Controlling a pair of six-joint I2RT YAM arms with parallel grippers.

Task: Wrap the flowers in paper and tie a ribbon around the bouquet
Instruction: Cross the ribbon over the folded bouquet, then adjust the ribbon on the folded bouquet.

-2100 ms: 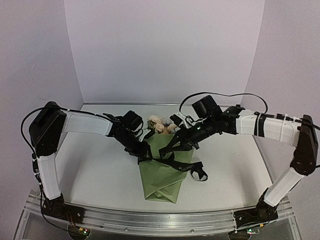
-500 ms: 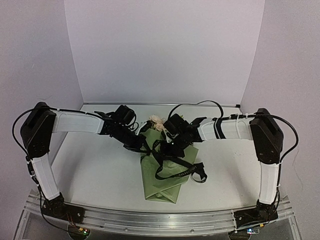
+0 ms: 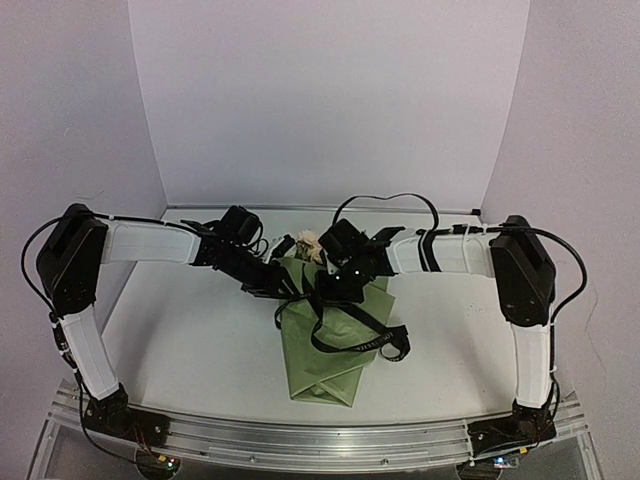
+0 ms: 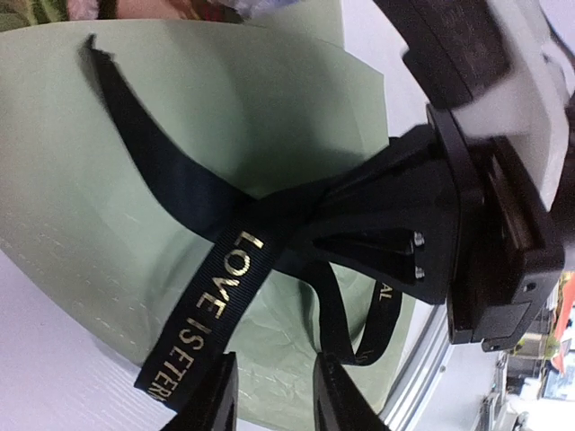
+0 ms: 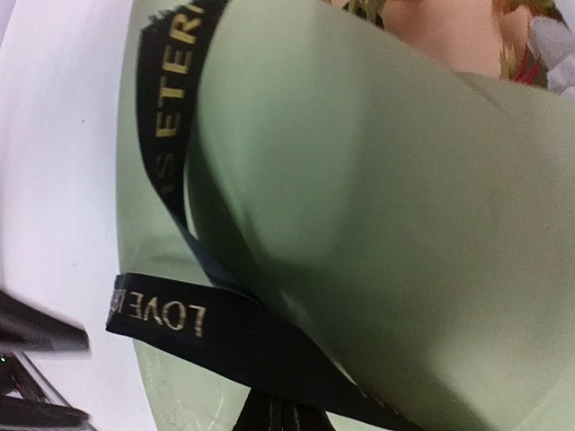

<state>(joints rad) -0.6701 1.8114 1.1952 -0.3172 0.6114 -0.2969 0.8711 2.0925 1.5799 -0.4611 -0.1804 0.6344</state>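
White table (image 3: 170, 340) and lilac walls (image 3: 320, 100) bound the work area as I view it from the overhead camera.

Item one: the bouquet (image 3: 322, 365) lies near the table's middle. Its narrow folded end points toward the arm bases and its wide end away from them.

Item two: the flowers (image 3: 312, 245) show at that wide end as cream blooms (a peach bloom also edges into the right wrist view).

Item three: the paper (image 5: 386, 224) shows its olive green face outward and is curved into a cone.

Item four: the ribbon (image 4: 220, 287) is black with gold lettering reading "LOVE IS ETER". It crosses the cone's upper part and trails in loose loops over the cone's right side onto the table.

Item five: the left gripper (image 4: 274, 400) is at the cone's left side, jaws parted with green paper visible between them. One ribbon end lies just beside a finger, unclamped. I cannot tell whether the fingertips touch the paper.

Item six: the right gripper (image 5: 277, 415) sits opposite, jaws closed, pinching the ribbon where two strands converge. Both grippers are close together over the cone's upper half.
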